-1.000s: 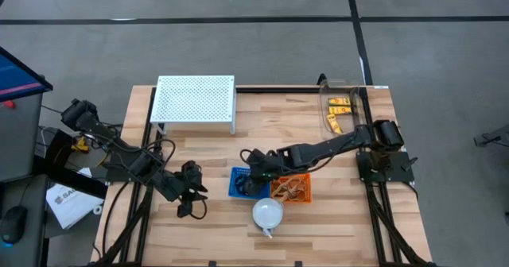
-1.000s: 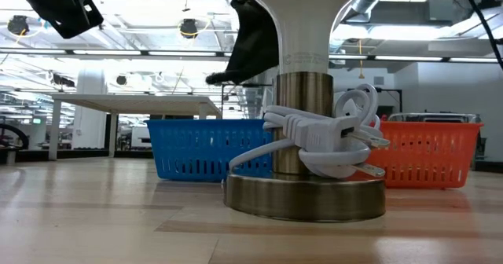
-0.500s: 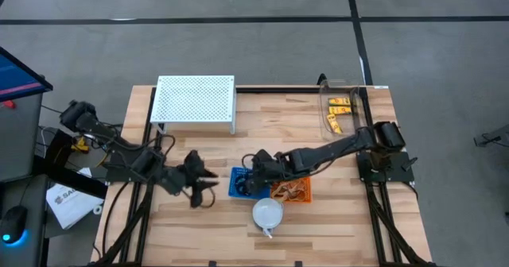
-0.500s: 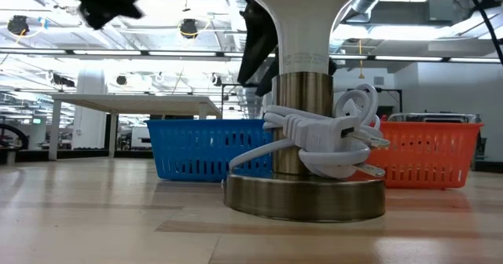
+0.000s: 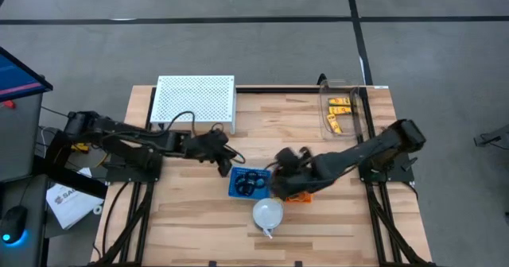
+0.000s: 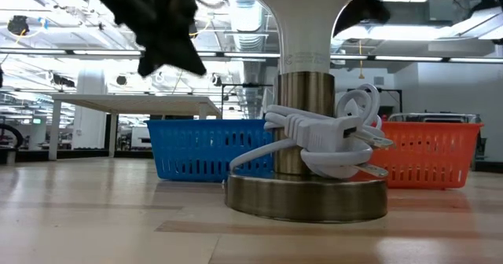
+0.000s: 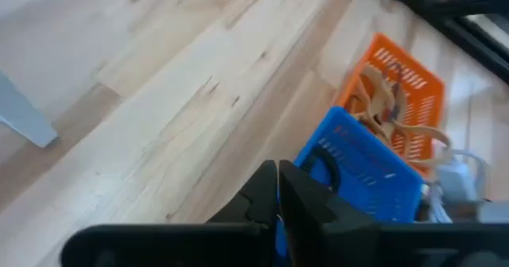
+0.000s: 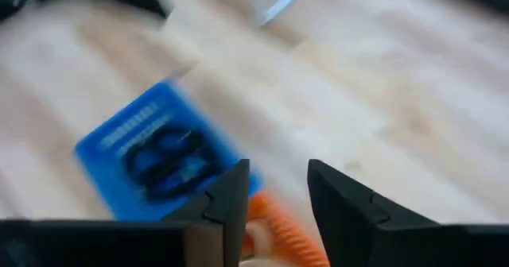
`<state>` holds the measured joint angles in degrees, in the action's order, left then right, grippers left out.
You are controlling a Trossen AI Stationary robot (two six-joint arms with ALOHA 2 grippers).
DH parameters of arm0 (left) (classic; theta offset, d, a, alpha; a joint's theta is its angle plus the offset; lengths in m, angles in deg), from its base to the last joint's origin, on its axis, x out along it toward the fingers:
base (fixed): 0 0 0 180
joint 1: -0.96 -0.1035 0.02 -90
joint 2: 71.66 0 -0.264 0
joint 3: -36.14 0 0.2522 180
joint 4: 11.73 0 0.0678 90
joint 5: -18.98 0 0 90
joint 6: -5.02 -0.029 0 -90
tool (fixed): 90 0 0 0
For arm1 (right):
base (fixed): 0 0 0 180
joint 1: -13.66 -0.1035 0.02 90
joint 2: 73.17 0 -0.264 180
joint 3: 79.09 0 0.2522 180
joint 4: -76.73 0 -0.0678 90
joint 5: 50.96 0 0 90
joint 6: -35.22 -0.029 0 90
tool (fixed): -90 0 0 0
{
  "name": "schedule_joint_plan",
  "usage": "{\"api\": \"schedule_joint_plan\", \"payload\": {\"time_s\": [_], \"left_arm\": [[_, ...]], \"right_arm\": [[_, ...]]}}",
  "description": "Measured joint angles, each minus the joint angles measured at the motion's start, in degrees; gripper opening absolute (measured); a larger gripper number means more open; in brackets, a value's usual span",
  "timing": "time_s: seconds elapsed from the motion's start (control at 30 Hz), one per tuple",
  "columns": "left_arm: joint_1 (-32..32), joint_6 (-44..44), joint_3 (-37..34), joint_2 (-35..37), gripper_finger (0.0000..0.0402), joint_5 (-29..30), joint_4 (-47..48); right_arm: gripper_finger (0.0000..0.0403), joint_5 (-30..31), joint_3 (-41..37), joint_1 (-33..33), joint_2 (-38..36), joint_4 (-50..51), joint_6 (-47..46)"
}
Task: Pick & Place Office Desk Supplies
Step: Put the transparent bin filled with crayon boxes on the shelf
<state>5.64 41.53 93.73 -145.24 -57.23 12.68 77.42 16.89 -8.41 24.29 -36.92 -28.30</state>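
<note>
Left claw (image 7: 278,189), fingers pressed together, hovers just beside the blue basket (image 5: 248,182); right claw (image 8: 274,189), fingers apart, is over the orange basket (image 5: 296,192).

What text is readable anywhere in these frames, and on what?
"GA…": dark letters on the white sheet on the floor left of the table; the rest is hidden.
Grey print on the white lamp neck: too small to read.
Dark marks on the yellow clips in the clear bin: too small to read.
Nothing else legible.
</note>
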Motion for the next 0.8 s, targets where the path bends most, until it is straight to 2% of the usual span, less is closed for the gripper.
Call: {"api": "schedule_joint_plan", "payload": {"time_s": [0.1,0.27,0.53,0.8], "left_arm": [[-2.18,1.5,0.01,-3.46,0.0003,-3.92,-1.31],[-3.15,4.35,-0.01,-9.84,0.0001,-9.44,-1.94],[-1.77,11.3,0.01,-14.78,0.0,-9.26,-2.55],[-0.34,12.0,0.02,-14.19,0.0,-9.28,-1.0]], "right_arm": [[0.0115,5.14,0.04,-0.88,-3.3,7.44,-5.5],[0.01,7.36,0.02,-3.86,-5.23,16.65,-14.43],[0.0098,9.62,0.03,-11.55,-4.85,27.27,-33.54],[0.0098,9.03,-0.07,-14.67,-3.55,29.97,-42.08]]}}
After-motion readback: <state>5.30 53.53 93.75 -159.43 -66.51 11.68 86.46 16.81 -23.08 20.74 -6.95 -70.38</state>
